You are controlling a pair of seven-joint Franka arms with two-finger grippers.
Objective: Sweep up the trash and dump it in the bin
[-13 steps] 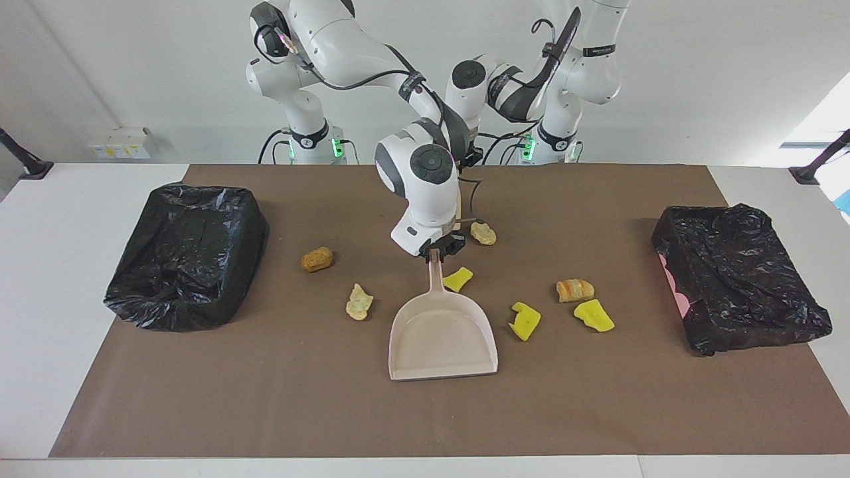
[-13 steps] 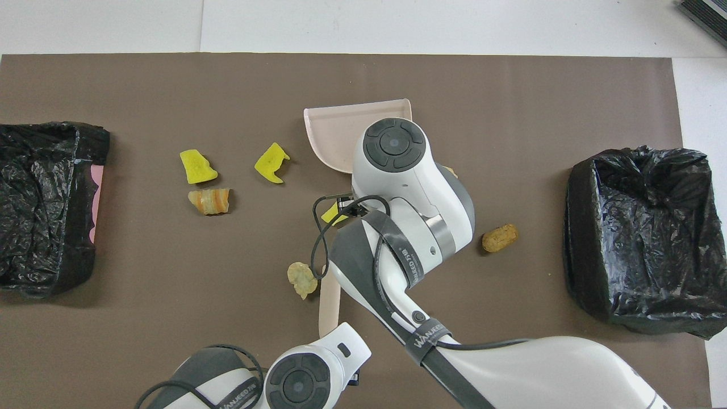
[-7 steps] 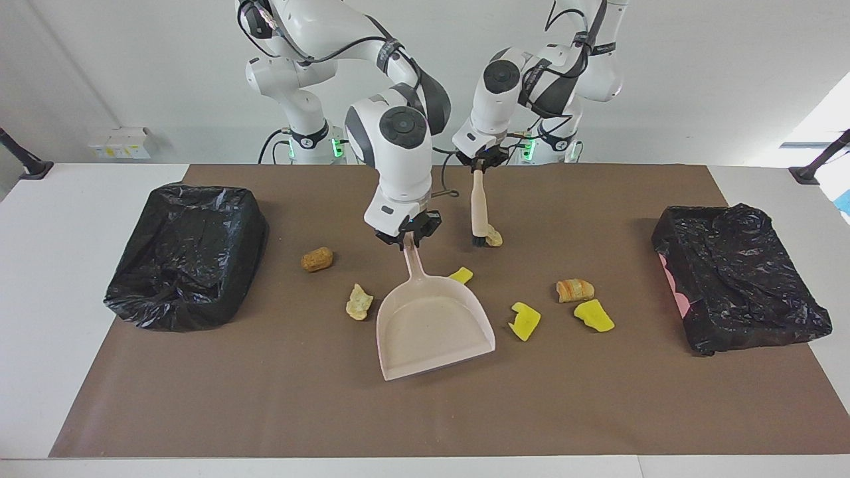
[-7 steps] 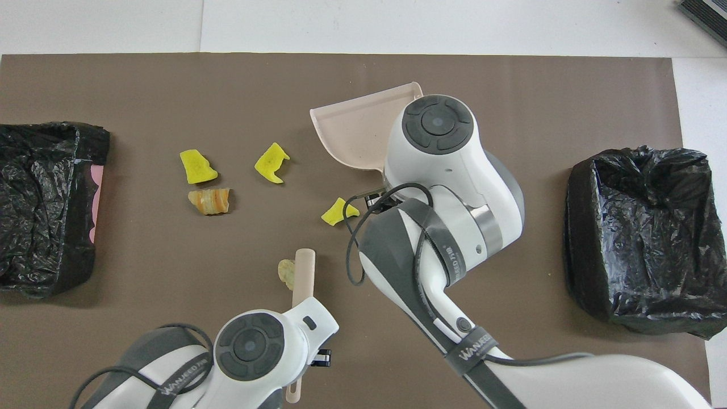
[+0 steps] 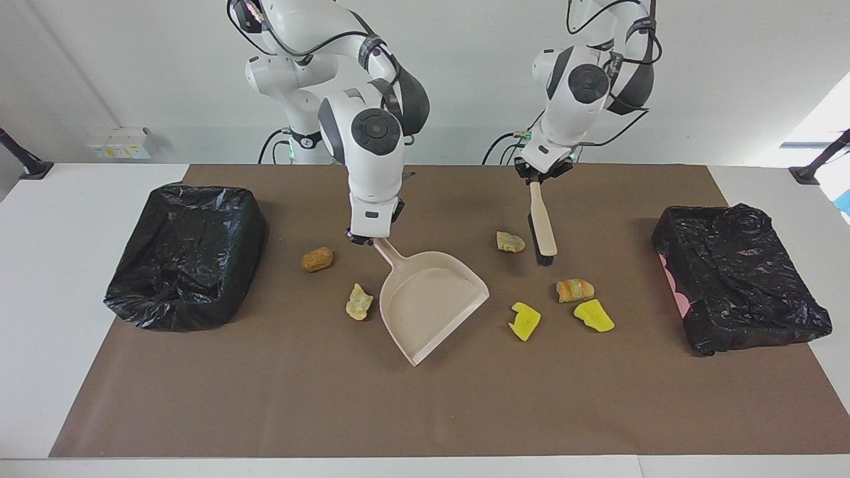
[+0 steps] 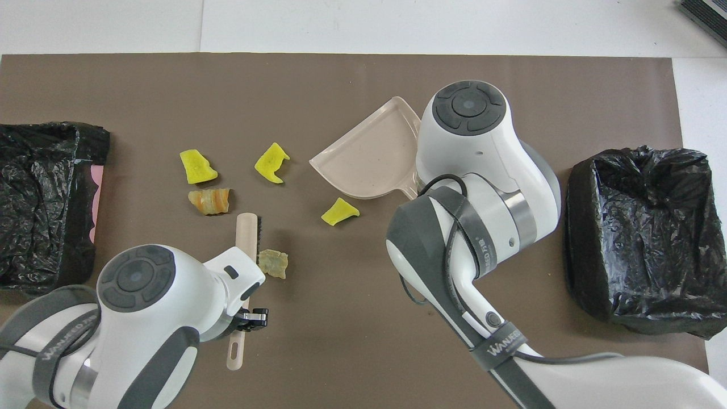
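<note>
My right gripper (image 5: 366,238) is shut on the handle of the beige dustpan (image 5: 431,305), whose mouth is turned toward the left arm's end of the table. My left gripper (image 5: 536,179) is shut on the brush (image 5: 541,229), which hangs bristles-down beside a tan lump (image 5: 510,242). Trash lies on the brown mat: a brown lump (image 5: 317,259), a pale lump (image 5: 358,302), a bread piece (image 5: 574,290) and two yellow sponges (image 5: 524,320) (image 5: 593,315). A third yellow sponge (image 6: 339,211) lies beside the dustpan (image 6: 369,165), nearer to the robots.
One black-bagged bin (image 5: 186,255) stands at the right arm's end of the table, and another (image 5: 737,279) at the left arm's end. The mat (image 5: 425,411) ends before the white table edge.
The right gripper moved toward the right arm's end and swung the dustpan's mouth toward the left arm's end. The left gripper carried the brush toward the left arm's end, and the tan lump shifted with it.
</note>
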